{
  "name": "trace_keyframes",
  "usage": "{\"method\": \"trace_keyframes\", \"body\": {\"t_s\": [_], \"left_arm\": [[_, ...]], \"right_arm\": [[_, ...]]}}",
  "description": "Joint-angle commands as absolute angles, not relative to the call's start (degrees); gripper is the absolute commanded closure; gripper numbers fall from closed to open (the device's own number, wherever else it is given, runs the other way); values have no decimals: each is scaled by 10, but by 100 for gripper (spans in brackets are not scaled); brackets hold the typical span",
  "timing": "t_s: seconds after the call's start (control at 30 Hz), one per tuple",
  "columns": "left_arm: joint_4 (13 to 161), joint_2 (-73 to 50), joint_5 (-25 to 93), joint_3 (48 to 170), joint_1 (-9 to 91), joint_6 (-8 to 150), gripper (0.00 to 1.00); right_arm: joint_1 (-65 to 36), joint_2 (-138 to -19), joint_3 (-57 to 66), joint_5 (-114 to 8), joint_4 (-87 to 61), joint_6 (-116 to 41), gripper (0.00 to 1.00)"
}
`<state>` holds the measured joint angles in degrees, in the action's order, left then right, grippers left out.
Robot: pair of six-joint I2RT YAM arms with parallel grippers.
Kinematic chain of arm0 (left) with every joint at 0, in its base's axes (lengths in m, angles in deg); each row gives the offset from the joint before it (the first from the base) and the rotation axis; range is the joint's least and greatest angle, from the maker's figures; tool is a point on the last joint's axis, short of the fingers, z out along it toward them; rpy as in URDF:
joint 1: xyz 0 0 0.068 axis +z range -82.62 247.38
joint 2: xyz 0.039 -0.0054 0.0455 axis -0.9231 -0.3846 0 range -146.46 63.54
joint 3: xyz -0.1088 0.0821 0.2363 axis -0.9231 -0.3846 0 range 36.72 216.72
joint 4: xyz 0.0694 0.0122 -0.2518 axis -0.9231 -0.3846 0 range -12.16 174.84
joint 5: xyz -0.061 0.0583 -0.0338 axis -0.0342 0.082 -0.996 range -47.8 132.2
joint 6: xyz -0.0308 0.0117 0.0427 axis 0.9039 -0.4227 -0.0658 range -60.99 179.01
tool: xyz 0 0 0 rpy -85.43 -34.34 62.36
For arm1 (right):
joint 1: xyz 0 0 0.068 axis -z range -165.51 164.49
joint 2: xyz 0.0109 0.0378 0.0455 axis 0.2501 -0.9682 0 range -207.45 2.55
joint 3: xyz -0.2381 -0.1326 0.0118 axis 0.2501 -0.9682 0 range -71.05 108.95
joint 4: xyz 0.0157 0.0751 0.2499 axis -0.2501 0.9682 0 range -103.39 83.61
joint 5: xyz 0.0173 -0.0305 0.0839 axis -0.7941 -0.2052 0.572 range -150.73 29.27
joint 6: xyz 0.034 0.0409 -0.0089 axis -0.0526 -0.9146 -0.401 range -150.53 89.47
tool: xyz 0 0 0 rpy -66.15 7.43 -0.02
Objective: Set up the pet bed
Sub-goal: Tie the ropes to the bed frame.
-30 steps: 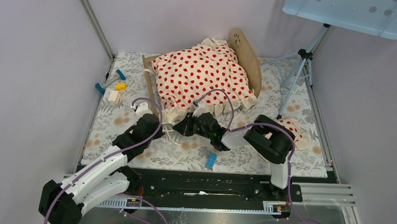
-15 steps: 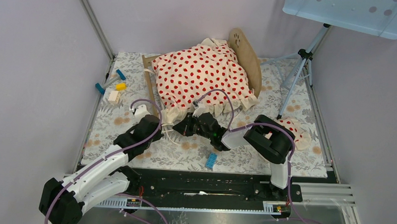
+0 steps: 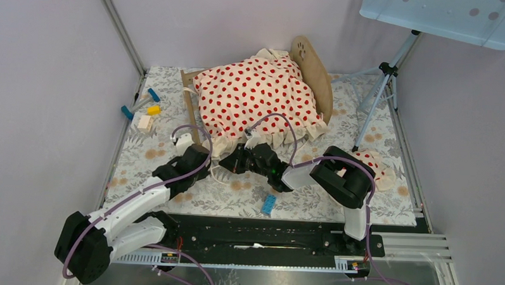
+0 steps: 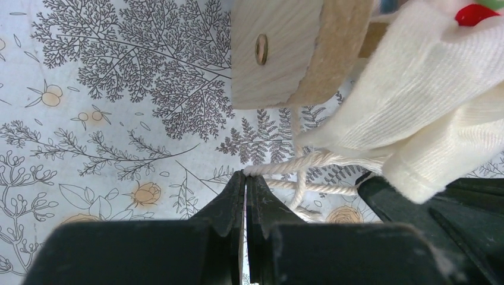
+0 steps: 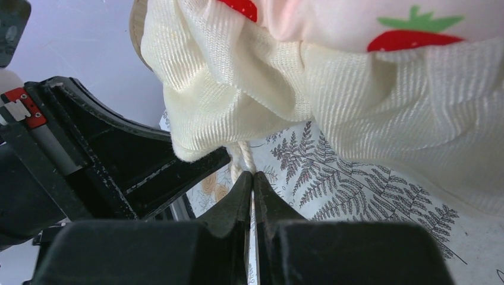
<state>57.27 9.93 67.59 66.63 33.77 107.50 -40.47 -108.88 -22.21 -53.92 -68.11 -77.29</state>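
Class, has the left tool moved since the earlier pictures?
Yes: in the top view the left tool has turned slightly and come down a little, toward the mat.

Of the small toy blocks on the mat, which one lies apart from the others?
The blue studded brick at the mat's near edge, lying alone; the yellow block, white block and other blue pieces cluster together near its left edge.

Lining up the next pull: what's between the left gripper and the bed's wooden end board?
Left wrist view: only cream cord and bare leaf-print mat between the left gripper and the end board of the bed.
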Motion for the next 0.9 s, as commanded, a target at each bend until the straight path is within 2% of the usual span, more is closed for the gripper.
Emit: {"method": "trace_keyframes", "body": {"t_s": [0.0, 0.87], "left_arm": [[574, 73, 689, 707, 342, 1058, 100], [614, 47, 647, 750, 342, 1025, 100]], "right_arm": [[-404, -1066, -222, -518, -714, -761, 93], [-408, -1046, -228, -512, -707, -731, 93]]}}
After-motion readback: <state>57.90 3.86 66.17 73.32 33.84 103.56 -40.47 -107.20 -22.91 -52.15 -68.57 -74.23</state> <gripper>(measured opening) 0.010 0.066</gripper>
